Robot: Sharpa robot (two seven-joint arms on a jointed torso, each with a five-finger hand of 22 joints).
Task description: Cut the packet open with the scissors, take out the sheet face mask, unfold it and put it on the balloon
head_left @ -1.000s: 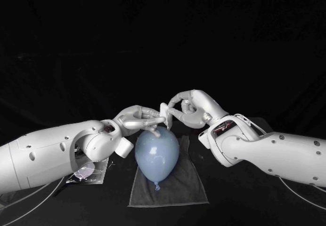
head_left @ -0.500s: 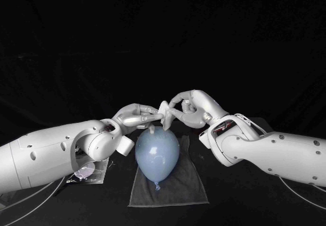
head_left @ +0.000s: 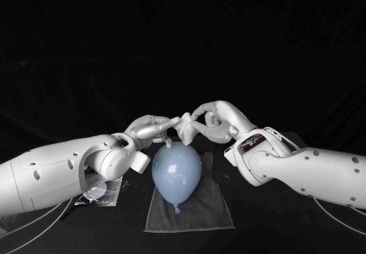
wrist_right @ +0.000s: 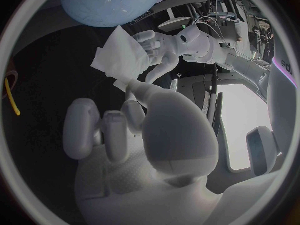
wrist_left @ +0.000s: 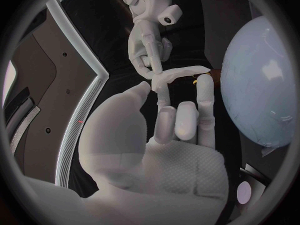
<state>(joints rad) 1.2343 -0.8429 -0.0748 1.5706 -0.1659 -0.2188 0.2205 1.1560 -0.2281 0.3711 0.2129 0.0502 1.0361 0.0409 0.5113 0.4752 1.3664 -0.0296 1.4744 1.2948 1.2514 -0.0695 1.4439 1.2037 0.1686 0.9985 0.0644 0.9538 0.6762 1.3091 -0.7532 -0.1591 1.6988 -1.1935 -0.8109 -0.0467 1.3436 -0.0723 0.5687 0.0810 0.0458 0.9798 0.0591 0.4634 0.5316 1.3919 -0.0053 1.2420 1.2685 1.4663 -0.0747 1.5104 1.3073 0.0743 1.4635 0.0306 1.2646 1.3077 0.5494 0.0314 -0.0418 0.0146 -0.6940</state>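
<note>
On the black table (head_left: pixel 259 225), the balloon (head_left: pixel 177 168) is laid lengthwise, knot toward the robot. The folded mask (head_left: pixel 185 129) is pinched by the right hand (head_left: pixel 213 121).

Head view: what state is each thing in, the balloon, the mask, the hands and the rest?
balloon, inflated, lying on the towel
towel, spread flat under it
sheet face mask, folded, held up near the balloon's far end
left hand, open beside the mask
right hand, pinches the mask
packet, lying by the left arm

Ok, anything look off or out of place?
Nothing stands out. The right robot hand holds the sheet mask near the balloon, lying on its towel; the packet lies beside it.
</note>
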